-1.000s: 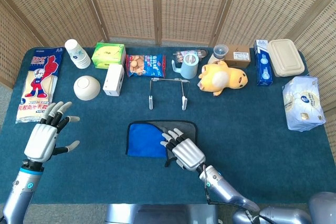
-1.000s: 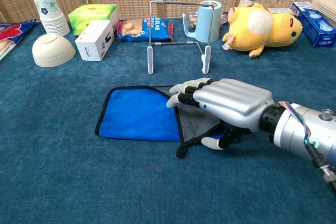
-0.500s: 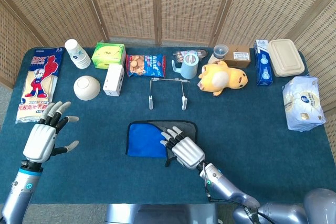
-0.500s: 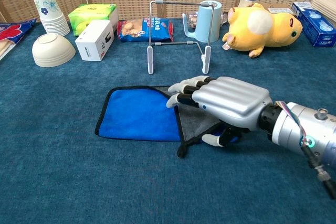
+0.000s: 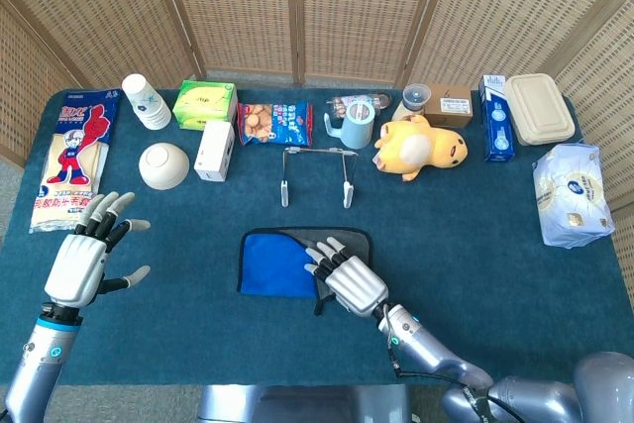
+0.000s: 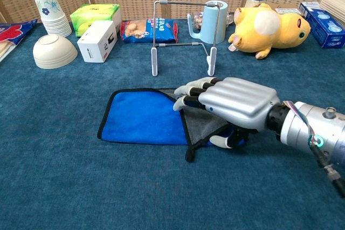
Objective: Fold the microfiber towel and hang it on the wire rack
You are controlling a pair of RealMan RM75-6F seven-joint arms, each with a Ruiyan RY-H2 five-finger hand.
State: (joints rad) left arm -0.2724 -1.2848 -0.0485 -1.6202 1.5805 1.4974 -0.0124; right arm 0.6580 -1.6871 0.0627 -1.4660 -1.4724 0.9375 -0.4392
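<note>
The microfiber towel [image 5: 269,266] [image 6: 143,118] lies flat at the table's front centre, blue side up. Its right part is turned over to show the grey side. My right hand [image 5: 349,282] [image 6: 236,103] lies over that grey flap with fingers stretched out on top and the thumb beside the flap's near edge, not yet pinching it. The wire rack [image 5: 315,170] [image 6: 183,36] stands upright just behind the towel, bare. My left hand [image 5: 84,260] hovers at the front left with fingers spread, holding nothing, well away from the towel.
Behind the rack stand a blue mug [image 5: 357,126], a snack bag [image 5: 274,123] and a yellow plush [image 5: 421,146]. A white box [image 5: 214,150], a bowl [image 5: 163,165], stacked cups [image 5: 146,101] and a green tissue box [image 5: 205,103] lie to the back left.
My right hand has shifted slightly to the right, and the flap's loose corner went with it. The left hand has stayed put.
</note>
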